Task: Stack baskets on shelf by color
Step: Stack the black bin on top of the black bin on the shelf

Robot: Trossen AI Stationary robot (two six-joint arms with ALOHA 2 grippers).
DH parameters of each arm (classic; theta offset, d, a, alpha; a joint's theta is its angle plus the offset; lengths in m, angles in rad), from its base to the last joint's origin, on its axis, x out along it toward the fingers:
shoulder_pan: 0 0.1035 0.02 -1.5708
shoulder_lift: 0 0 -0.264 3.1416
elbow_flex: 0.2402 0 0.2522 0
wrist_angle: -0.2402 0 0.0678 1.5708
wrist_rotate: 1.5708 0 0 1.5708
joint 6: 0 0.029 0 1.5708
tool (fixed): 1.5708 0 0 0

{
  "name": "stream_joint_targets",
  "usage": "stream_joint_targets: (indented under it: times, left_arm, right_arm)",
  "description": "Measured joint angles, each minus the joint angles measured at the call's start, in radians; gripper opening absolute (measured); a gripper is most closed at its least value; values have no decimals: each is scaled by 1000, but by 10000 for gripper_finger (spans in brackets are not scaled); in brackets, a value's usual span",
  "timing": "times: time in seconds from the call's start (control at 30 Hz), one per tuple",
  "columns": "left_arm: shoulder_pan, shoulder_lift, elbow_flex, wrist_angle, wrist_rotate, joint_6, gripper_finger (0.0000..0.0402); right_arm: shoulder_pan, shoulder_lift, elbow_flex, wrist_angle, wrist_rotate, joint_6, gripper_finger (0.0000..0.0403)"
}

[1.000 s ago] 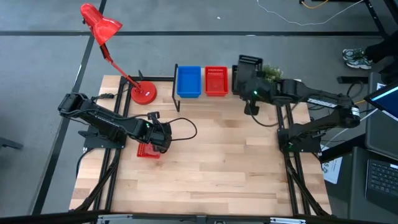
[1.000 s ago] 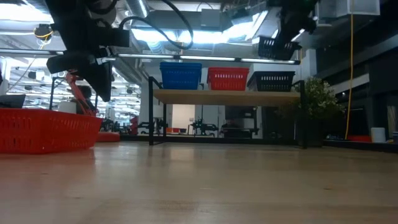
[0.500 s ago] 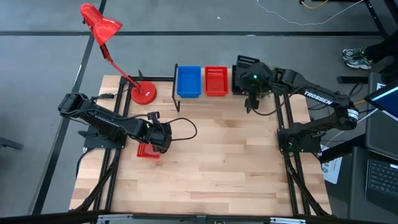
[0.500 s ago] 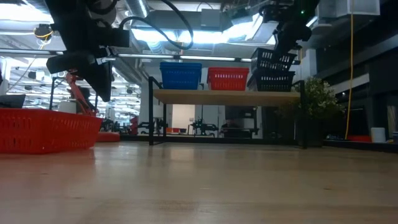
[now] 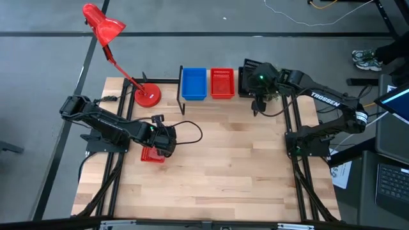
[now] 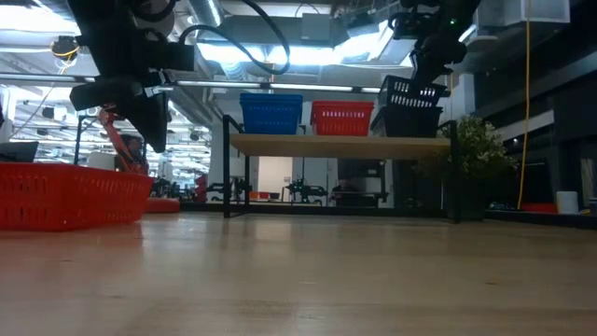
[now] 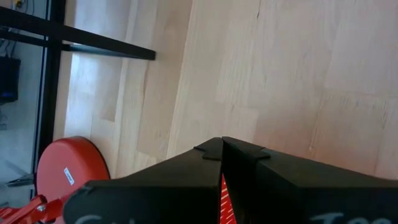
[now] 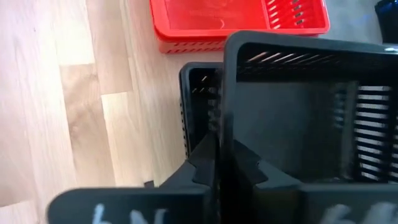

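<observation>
Bench [image 5: 217, 172]: light wood planks, seen from above, carried on a black frame.
Shelf [image 6: 340, 145]: low riser with a wood top and thin black legs, set at the 12 o'clock edge of the bench.
Blue basket [image 5: 193, 84]: on the shelf top, the one nearest 9 o'clock in the row.
Red shelf basket [image 5: 222, 83]: on the shelf top, just beside the blue basket, in the middle of the row.
Lower black basket [image 6: 411, 122]: on the shelf top at the 3 o'clock end of the row.
Upper black basket [image 6: 413, 93]: tilted, partly nested in the lower black basket, one end raised.
Right gripper [image 5: 259, 82]: above the black baskets at the 1 o'clock part of the bench; jaws are seen grasping the near wall of the upper black basket in the right wrist view.
Red bench basket [image 5: 151, 154]: on the bench at 9 o'clock, well apart from the shelf.
Left gripper [image 5: 167, 145]: over the red bench basket; jaws clenched, a red sliver showing between them in the left wrist view.
Red desk lamp [image 5: 146, 95]: round base at the 11 o'clock corner of the bench, shade reaching off the bench.
Potted plant [image 6: 478, 149]: beside the shelf's 3 o'clock end.
</observation>
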Motion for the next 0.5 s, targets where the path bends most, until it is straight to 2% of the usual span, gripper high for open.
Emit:
stream_joint_targets:
  times: [0.5]
  left_arm:
    - [0,0,0,1,0,-1,0]
  right_arm:
    - [3,0,0,-5,-11,62,119]
